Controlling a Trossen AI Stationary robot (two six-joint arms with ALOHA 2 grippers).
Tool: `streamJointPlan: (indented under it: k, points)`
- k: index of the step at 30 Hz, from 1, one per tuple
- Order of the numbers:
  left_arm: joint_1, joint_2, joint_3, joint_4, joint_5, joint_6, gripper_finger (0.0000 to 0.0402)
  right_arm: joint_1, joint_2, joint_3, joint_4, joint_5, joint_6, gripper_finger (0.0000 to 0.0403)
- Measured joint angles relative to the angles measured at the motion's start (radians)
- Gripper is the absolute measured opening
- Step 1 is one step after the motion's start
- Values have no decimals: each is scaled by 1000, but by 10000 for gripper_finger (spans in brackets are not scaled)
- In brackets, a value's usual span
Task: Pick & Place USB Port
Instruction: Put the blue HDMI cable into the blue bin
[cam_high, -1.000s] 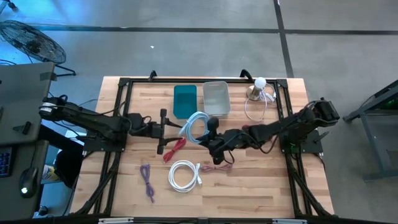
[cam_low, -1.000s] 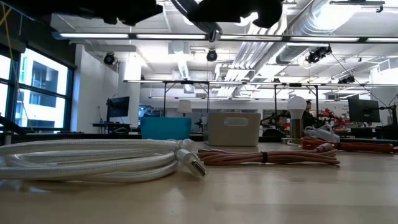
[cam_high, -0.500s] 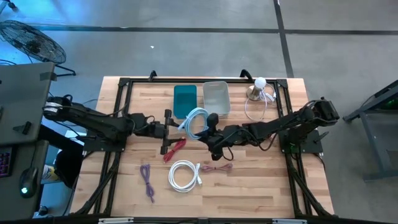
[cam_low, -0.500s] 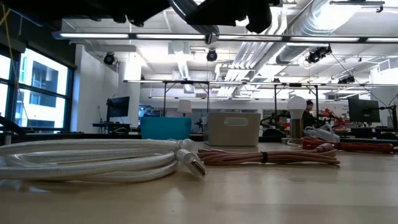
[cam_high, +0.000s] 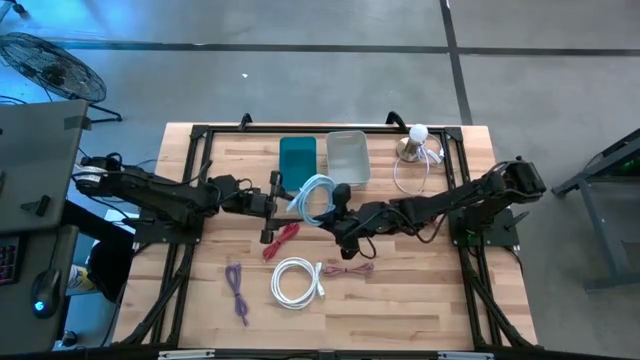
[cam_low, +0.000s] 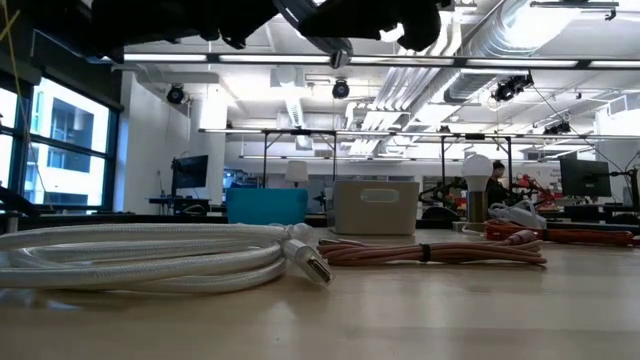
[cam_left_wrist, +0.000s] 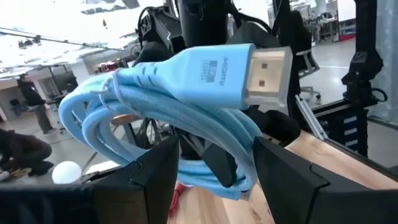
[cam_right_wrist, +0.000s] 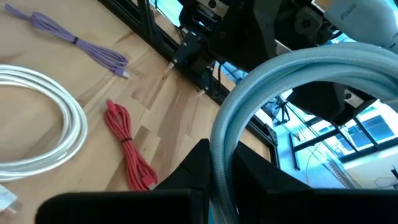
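Note:
A light-blue coiled cable (cam_high: 313, 195) with a flat silver-tipped connector (cam_left_wrist: 261, 68) hangs in the air near the table's middle, just in front of the teal bin (cam_high: 297, 160) and the grey bin (cam_high: 347, 157). My right gripper (cam_high: 338, 200) is shut on the coil's right side. My left gripper (cam_high: 277, 195) is open at the coil's left side. In the left wrist view its fingers (cam_left_wrist: 155, 174) stand on either side of the coil's strands (cam_left_wrist: 211, 140), under the connector. My right gripper (cam_right_wrist: 214, 168) pinches the coil's bundled strands (cam_right_wrist: 219, 146) between its two fingers. It comes roughly level from the table's right, and the loop (cam_right_wrist: 267, 74) stands out past the fingers, lifted clear of the table. My left gripper: I cannot tell whether its open fingers touch the strands between them.
On the table nearer than the arms lie a red cable (cam_high: 280, 238), a white coiled cable (cam_high: 297, 280), a pink cable (cam_high: 348, 268) and a purple cable (cam_high: 236, 290). A bulb lamp (cam_high: 418, 140) with a thin white cord stands at the far right.
My left gripper has moved toward the table's right, up to the light-blue coil, so its open fingers now stand around the strands. My right gripper has carried the coil a little toward the far edge and then held still.

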Motion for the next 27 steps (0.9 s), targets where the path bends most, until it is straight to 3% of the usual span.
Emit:
streamJointPlan:
  k: [14, 18, 25, 27]
  points:
    - [1, 0, 0, 40, 43, 25, 194, -10, 0, 0, 4, -16, 1, 33]
    - [1, 0, 0, 41, 43, 49, 153, -11, 0, 0, 2, -15, 1, 33]
    - [0, 0, 12, 14, 44, 87, 26, -11, 0, 0, -3, -3, 0, 33]
    - [0, 2, 20, 5, 44, 92, 13, -11, 0, 0, -2, -3, -1, 33]
